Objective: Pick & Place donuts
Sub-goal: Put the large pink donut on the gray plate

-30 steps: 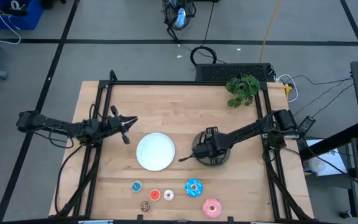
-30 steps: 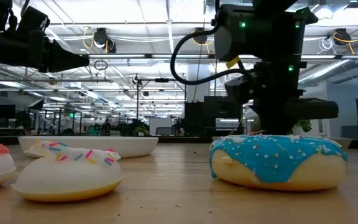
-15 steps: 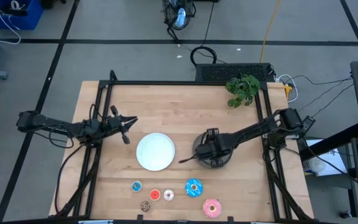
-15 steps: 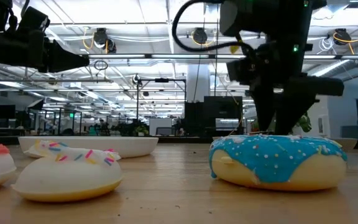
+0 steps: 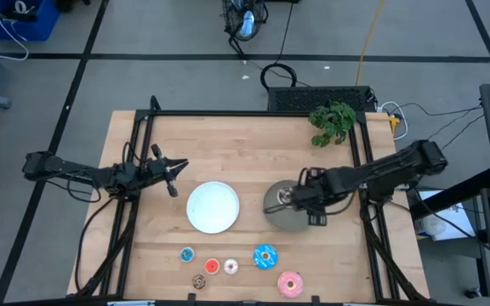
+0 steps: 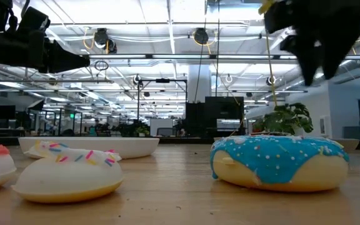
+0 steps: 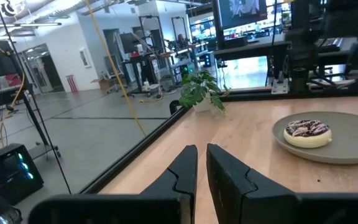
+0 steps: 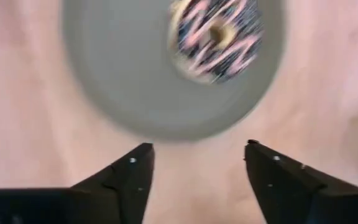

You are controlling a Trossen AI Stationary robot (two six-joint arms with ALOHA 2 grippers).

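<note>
Wood table [image 5: 245, 136] w/ plant [image 5: 332, 121], grey floor [image 5: 185, 81].

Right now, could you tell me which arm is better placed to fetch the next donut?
The right. Its open gripper hovers above the grey plate, close to the blue donut and pink donut. The left gripper waits shut beyond the white plate.

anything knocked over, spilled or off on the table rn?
Nothing stands out. The drizzled donut lies flat on the grey plate, off-centre but well inside the rim. The white plate sits level, and the other donuts lie flat along the table's near edge. The right gripper is open above the plate.
</note>
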